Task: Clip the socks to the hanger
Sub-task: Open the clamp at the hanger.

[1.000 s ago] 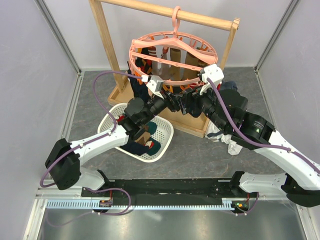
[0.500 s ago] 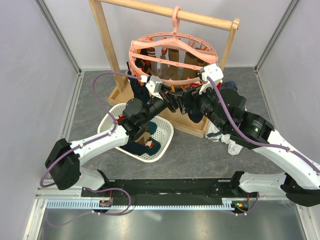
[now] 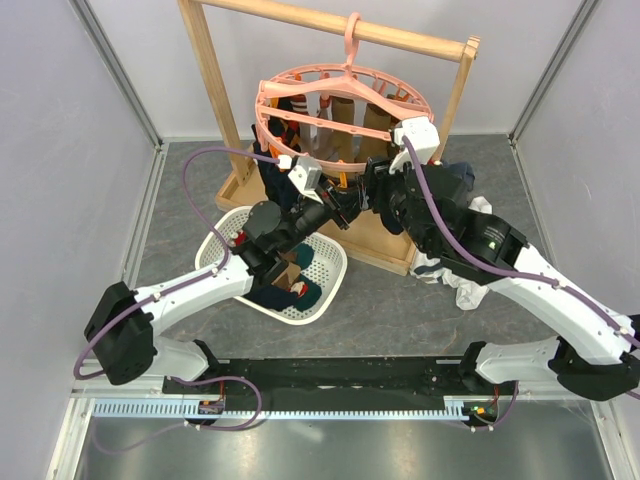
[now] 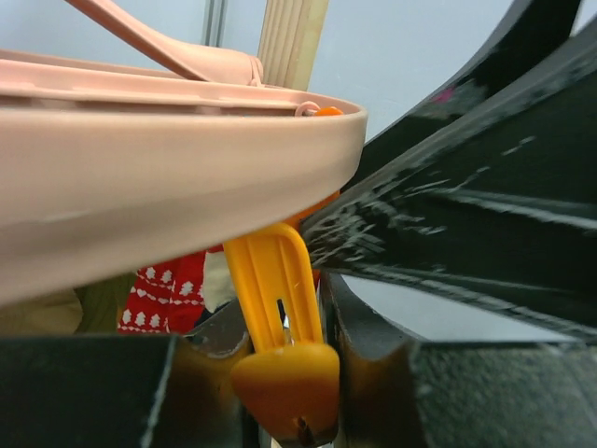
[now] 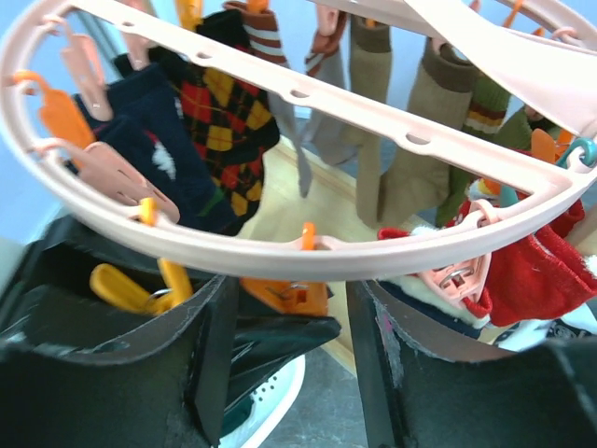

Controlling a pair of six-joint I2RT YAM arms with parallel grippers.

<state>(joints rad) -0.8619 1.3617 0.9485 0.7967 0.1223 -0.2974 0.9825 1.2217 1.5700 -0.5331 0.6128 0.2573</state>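
**Both grippers under the near rim of the hanger, one clip pinched**
Top view: the hanger [image 3: 350, 78] hangs from the wooden rack [image 3: 205, 70], just beyond and above your left gripper [image 3: 340, 203] and right gripper [image 3: 372, 188], which meet below its near rim; a teal sock [image 3: 305, 292] lies in the white basket [image 3: 330, 262] beneath. Left wrist view: your left fingers are clamped on an orange clip [image 4: 280, 308], long axis vertical under the rim, a red sock [image 4: 163, 289] behind it. Right wrist view: your right fingers stand apart with the rim crossing above the gap; a navy sock [image 5: 140, 121] and a tan sock [image 5: 420, 159] hang inside the ring. No brand or writing is readable in any view
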